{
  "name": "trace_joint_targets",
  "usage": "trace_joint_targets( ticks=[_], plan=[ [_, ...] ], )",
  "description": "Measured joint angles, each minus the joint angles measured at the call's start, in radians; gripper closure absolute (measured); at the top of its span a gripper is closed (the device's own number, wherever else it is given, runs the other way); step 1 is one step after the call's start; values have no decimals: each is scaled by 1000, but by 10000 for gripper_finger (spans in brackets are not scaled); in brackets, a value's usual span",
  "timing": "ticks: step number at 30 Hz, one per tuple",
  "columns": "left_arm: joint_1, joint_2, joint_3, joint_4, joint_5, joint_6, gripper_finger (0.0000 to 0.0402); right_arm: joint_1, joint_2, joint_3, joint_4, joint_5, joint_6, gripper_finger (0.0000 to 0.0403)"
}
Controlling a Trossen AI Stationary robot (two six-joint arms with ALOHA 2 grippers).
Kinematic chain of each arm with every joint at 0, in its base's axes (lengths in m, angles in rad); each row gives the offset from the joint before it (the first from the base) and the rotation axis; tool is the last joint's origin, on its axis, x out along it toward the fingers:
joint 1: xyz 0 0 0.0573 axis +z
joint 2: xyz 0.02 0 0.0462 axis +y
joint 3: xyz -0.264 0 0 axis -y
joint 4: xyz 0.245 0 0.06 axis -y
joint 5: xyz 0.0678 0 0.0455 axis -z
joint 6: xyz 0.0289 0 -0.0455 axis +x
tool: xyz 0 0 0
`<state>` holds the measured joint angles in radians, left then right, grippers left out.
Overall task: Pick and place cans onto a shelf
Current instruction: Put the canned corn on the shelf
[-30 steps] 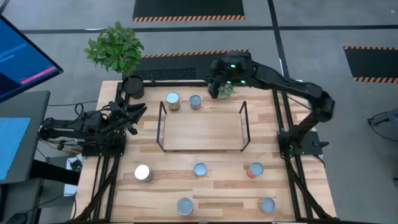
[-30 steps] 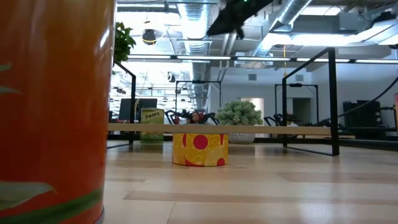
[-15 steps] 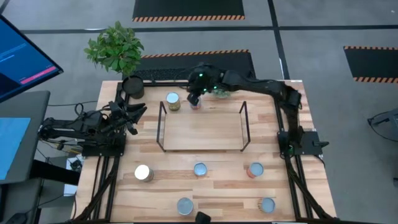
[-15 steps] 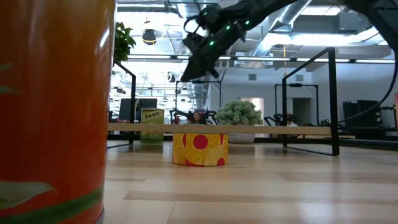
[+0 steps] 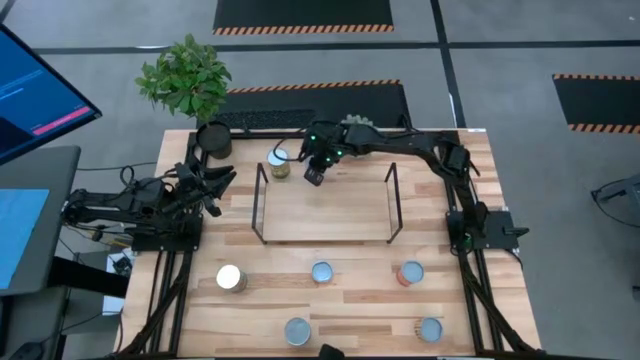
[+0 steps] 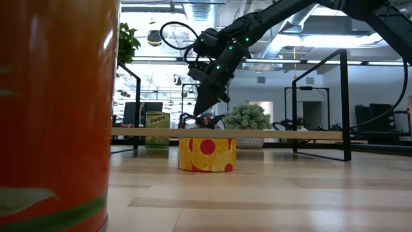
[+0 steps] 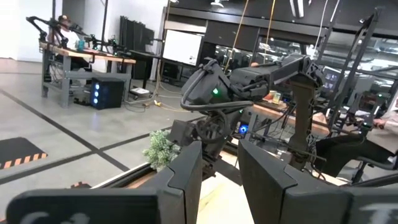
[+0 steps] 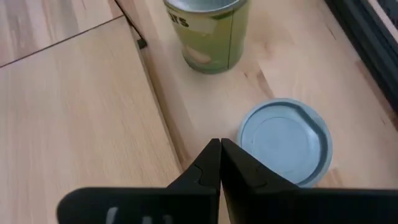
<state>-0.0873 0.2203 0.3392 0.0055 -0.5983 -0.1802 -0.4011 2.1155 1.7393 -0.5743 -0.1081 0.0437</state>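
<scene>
My right gripper (image 5: 314,174) is shut and empty, pointing down just behind the shelf's (image 5: 325,208) far edge. Its fingertips (image 8: 219,155) stand over the table, beside a blue-topped can (image 8: 285,140) without touching it. A green "Pears" can (image 5: 279,163) stands upright to its left, also seen in the right wrist view (image 8: 208,28). Several more cans stand upright near the front edge, among them a white-topped one (image 5: 231,278) and blue-topped ones (image 5: 321,271) (image 5: 297,330). My left gripper (image 5: 215,180) waits open at the table's left.
A black plant pot (image 5: 213,138) stands at the far left corner and a small green plant (image 6: 248,118) behind the shelf. The shelf's black wire frames (image 5: 392,200) rise at its short ends. In the low view a big orange can (image 6: 58,116) stands close by, a yellow dotted can (image 6: 206,153) farther off.
My right gripper has shifted a little toward the table's left and come down behind the shelf, stopping beside the blue-topped can next to the Pears can. The cans have kept still.
</scene>
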Motion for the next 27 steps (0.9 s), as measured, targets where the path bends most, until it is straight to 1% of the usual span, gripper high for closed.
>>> trace_joint_targets(
  ticks=[3,6,13,17,21,27],
  plan=[
    [0,0,0,-6,0,0,308,-7,0,0,-4,-48,-56,360],
    [0,0,0,-29,0,0,308,-12,0,0,-2,-77,-100,338],
    [0,0,0,-48,0,0,308,-21,0,0,-2,-74,-103,266],
    [0,0,0,-48,0,0,308,-28,0,0,-2,-74,-105,241],
    [0,0,0,-48,0,0,308,-29,0,-8,-6,-74,-131,231],
    [0,0,0,-57,0,0,308,-34,0,-8,-4,-74,-153,234]
  ],
)
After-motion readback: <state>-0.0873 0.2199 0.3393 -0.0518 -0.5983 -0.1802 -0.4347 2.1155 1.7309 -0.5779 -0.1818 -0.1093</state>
